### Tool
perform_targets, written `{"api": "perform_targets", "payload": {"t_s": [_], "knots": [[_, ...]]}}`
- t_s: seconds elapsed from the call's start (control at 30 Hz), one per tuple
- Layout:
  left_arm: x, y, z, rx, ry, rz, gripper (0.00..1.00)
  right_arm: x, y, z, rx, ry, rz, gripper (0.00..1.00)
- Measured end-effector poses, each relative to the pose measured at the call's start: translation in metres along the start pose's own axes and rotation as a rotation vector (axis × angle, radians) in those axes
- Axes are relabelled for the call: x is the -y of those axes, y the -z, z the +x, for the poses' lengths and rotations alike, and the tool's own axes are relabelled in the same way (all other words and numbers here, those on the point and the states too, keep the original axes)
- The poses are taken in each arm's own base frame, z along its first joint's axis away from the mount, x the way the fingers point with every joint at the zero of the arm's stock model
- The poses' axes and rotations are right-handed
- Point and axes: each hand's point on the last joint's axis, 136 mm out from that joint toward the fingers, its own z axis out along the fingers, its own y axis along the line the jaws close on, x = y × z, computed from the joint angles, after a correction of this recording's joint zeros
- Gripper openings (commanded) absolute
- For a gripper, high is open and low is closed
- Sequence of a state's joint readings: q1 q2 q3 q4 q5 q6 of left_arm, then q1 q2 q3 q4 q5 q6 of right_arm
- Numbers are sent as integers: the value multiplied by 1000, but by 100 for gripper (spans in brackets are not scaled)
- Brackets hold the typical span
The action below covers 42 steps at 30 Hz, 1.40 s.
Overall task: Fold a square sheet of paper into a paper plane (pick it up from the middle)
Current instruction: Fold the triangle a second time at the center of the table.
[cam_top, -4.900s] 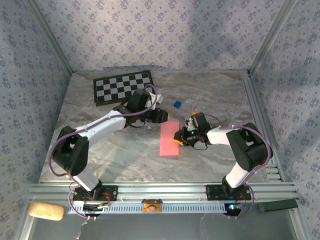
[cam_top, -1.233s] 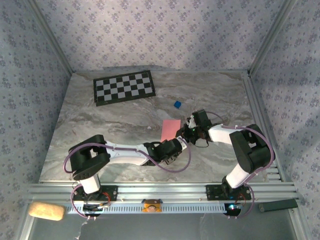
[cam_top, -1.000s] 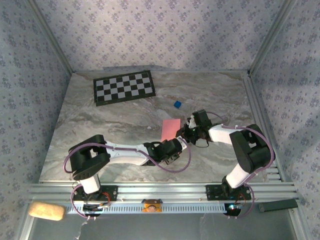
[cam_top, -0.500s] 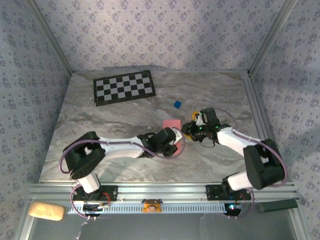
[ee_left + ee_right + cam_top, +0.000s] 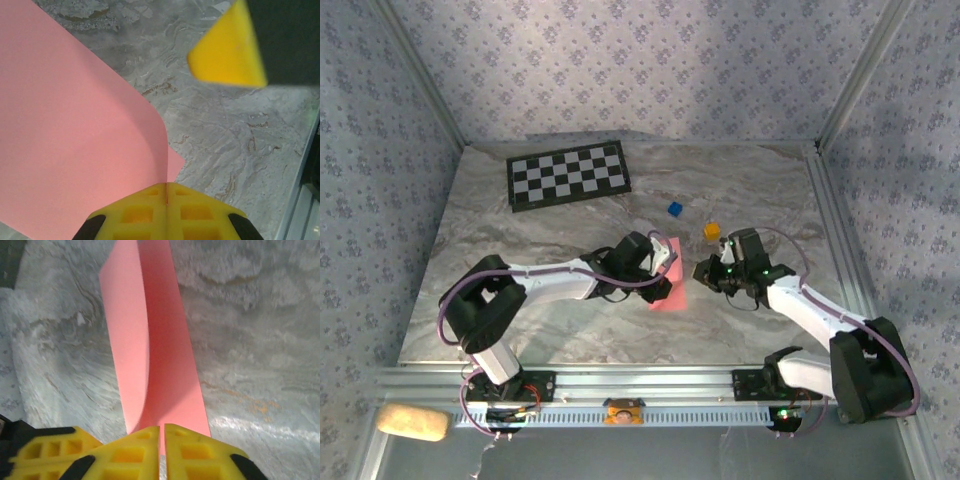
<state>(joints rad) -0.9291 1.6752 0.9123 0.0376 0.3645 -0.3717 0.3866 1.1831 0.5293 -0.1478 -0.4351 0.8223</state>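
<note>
The square sheet of paper [image 5: 670, 295] is salmon-pink and doubled over into a narrow strip on the marble table. My left gripper [image 5: 666, 266] is shut on one edge [image 5: 166, 186] and lifts that layer in a curl [image 5: 75, 130]. My right gripper [image 5: 701, 270] is just right of the strip. Its yellow fingers [image 5: 135, 447] are shut with a hairline gap, tips over the strip's near end [image 5: 165, 365], and the paper lies flat beneath them. I see no pinch there. One of its yellow fingers [image 5: 227, 52] shows in the left wrist view.
A small orange block [image 5: 712, 231] sits just behind the right gripper, and a blue block [image 5: 674, 208] further back. The checkerboard mat [image 5: 568, 173] lies at the far left. Metal rails [image 5: 840, 230] run along the table's right edge.
The left arm swung from the back toward the near side, now pinching the paper, so less of the strip shows. The right gripper opened briefly, shut again and drew back to the right.
</note>
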Motion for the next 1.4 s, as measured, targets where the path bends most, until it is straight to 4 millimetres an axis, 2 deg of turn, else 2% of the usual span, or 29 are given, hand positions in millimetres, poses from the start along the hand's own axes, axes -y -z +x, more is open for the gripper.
{"api": "perform_targets", "payload": {"t_s": [0.27, 0.6, 0.9, 1.13, 1.3, 1.4], "knots": [[0, 1, -2, 4, 30, 14, 0, -3, -14, 26, -74, 50, 8, 3], [-6, -2, 2, -9, 47, 1, 0, 12, -40, 50, -187, 63, 81, 3], [-14, -6, 7, -26, 88, -16, 0, 26, -46, 47, -194, 110, 169, 2], [-30, -5, 0, -4, 151, -24, 0, 32, -43, 41, -196, 165, 220, 4], [-33, -6, -1, -3, 166, -19, 0, 31, -42, 41, -206, 172, 215, 6], [-34, -9, 2, -12, 170, -14, 0, 24, -43, 42, -213, 175, 179, 7]]}}
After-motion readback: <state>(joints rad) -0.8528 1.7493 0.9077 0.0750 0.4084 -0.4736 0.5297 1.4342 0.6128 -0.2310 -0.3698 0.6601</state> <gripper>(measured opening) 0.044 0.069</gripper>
